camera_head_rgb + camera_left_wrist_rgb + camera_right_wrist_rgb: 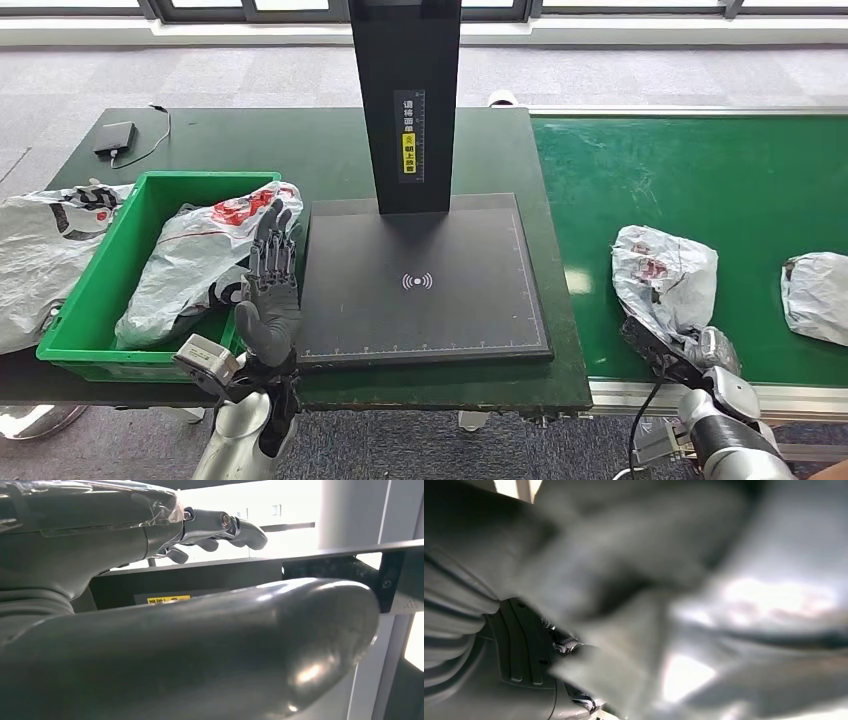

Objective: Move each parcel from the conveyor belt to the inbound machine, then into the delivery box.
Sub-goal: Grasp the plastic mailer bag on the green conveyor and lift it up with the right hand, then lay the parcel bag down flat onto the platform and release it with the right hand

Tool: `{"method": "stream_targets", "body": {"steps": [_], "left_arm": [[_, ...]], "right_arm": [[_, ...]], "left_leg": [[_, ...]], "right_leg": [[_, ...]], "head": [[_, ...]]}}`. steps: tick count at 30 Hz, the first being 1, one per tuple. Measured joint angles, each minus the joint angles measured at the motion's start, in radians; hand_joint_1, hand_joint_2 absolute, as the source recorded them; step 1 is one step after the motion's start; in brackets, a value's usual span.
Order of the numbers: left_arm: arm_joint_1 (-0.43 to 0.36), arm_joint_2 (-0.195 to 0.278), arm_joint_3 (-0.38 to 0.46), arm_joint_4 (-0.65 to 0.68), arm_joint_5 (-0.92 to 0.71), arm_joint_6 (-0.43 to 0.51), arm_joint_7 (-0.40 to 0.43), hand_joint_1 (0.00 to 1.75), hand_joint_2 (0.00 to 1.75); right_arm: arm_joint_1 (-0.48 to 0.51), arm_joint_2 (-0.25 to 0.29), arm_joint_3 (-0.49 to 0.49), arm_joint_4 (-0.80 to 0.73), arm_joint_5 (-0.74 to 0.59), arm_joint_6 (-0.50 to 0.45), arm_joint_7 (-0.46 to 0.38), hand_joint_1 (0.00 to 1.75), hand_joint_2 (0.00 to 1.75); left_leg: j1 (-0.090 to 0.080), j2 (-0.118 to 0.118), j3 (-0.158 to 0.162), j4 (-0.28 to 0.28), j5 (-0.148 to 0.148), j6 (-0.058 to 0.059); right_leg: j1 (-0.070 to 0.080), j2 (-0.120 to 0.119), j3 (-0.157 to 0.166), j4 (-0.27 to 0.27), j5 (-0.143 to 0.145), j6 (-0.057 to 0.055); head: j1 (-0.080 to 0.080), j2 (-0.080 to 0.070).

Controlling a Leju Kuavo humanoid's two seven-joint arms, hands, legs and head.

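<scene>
A crumpled grey parcel (pixel 665 272) with red print lies on the green conveyor belt (pixel 700 165). My right hand (pixel 678 350) is at its near end, dark fingers on one side and the thumb on the other, closed around the plastic. Up close in the right wrist view, the blurred grey parcel (pixel 734 585) presses against my right hand (pixel 459 625). A second parcel (pixel 817 296) sits further right on the belt. My left hand (pixel 268 290) stands upright with fingers spread and empty, between the green delivery box (pixel 85 300) and the black inbound machine plate (pixel 420 285). My left hand (pixel 220 527) holds nothing.
One parcel (pixel 190 260) lies inside the delivery box, its end draped over the rim. Another parcel (pixel 40 250) lies on the table left of the box. The machine's black post (pixel 405 100) rises behind the plate. A black adapter (pixel 113 137) with a cable sits at the back left.
</scene>
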Motion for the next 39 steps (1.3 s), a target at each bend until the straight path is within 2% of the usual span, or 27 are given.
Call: {"method": "stream_targets", "body": {"steps": [2, 4, 6, 8, 10, 12, 15, 19, 21, 23, 28, 39], "left_arm": [[-0.002, 0.0, 0.004, 0.003, 0.006, 0.009, 0.0, 0.0, 0.0], [-0.003, 0.0, 0.007, 0.005, 0.01, 0.02, 0.0, 0.0, 0.0], [-0.006, -0.001, 0.008, 0.009, 0.013, 0.033, 0.0, 0.0, 0.0], [-0.009, -0.002, 0.009, 0.012, 0.017, 0.044, 0.0, 0.0, 0.0], [-0.011, -0.002, 0.01, 0.012, 0.019, 0.052, 0.0, 0.0, 0.0], [-0.011, -0.002, 0.011, 0.012, 0.019, 0.056, 0.0, 0.0, 0.0], [-0.011, -0.004, 0.011, 0.012, 0.018, 0.057, 0.0, 0.0, 0.0], [-0.009, -0.008, 0.012, 0.013, 0.013, 0.056, 0.0, 0.0, 0.0], [-0.01, -0.011, 0.012, 0.015, 0.012, 0.057, 0.0, 0.0, 0.0], [-0.01, -0.011, 0.012, 0.017, 0.015, 0.061, 0.0, 0.0, 0.0], [0.001, -0.013, 0.011, 0.013, 0.013, 0.071, 0.0, 0.0, 0.0], [-0.001, -0.024, -0.011, 0.021, 0.009, 0.057, 0.0, 0.0, 0.0]], "right_arm": [[-0.002, 0.006, -0.02, -0.017, -0.09, -0.09, -0.108, 1.75, 1.75], [0.001, 0.017, -0.064, -0.054, -0.244, -0.18, -0.289, 1.75, 1.75], [0.028, 0.04, -0.122, -0.143, -0.459, -0.209, -0.478, 1.75, 1.75], [0.076, 0.07, -0.158, -0.267, -0.645, -0.198, -0.575, 1.75, 1.75], [0.129, 0.097, -0.164, -0.389, -0.743, -0.194, -0.595, 1.75, 1.75], [0.179, 0.119, -0.158, -0.501, -0.787, -0.203, -0.599, 1.75, 1.75], [0.248, 0.141, -0.128, -0.646, -0.82, -0.271, -0.602, 1.75, 1.75], [0.374, 0.183, -0.003, -0.883, -0.789, -0.423, -0.604, 1.75, 1.75], [0.436, 0.215, 0.076, -0.983, -0.72, -0.44, -0.605, 1.75, 1.75], [0.464, 0.239, 0.168, -1.022, -0.686, -0.435, -0.604, 1.75, 1.75], [0.416, 0.291, 0.362, -0.932, -0.69, -0.36, -0.584, 1.75, 1.75], [0.234, 0.382, 0.571, -0.516, -0.687, -0.157, -0.592, 1.75, 1.75]], "left_leg": [[0.0, 0.0, 0.0, 0.0, 0.0, 0.0], [0.0, 0.0, 0.0, 0.0, 0.0, 0.0], [0.0, -0.003, 0.0, 0.0, 0.0, 0.0], [0.001, -0.006, 0.0, 0.0, 0.001, 0.0], [0.001, -0.007, 0.0, 0.0, 0.0, -0.001], [0.001, -0.007, -0.001, 0.0, 0.0, -0.001], [0.001, -0.007, -0.001, 0.0, 0.0, -0.001], [0.001, -0.007, -0.001, 0.0, -0.001, -0.002], [0.002, -0.006, -0.001, -0.001, -0.002, -0.003], [0.002, -0.005, 0.0, -0.001, -0.003, -0.005], [0.003, -0.002, 0.002, -0.001, -0.002, -0.004], [0.003, -0.003, 0.001, -0.001, 0.0, -0.004]], "right_leg": [[0.0, 0.0, 0.0, 0.0, 0.0, 0.0], [0.0, 0.0, 0.0, 0.0, 0.0, 0.0], [0.001, -0.002, 0.0, 0.0, 0.0, 0.0], [0.001, -0.005, 0.001, 0.0, -0.001, 0.0], [0.001, -0.006, 0.001, 0.0, -0.002, 0.0], [0.001, -0.005, 0.001, 0.0, -0.002, 0.0], [0.001, -0.006, 0.0, 0.0, -0.003, 0.001], [0.001, -0.006, 0.001, 0.0, -0.005, 0.0], [0.002, -0.005, 0.001, 0.001, -0.005, -0.001], [0.002, -0.003, 0.0, 0.001, -0.006, -0.001], [0.003, -0.001, 0.001, 0.001, -0.005, -0.002], [0.003, -0.002, 0.0, 0.001, -0.004, -0.003]], "head": [[0.0, 0.0], [0.0, 0.0], [0.0, 0.0], [0.0, 0.0], [0.0, 0.0], [0.0, 0.0], [0.0, 0.0], [0.0, 0.0], [0.0, 0.0], [0.0, 0.0], [0.0, 0.0], [0.0, 0.0]]}}
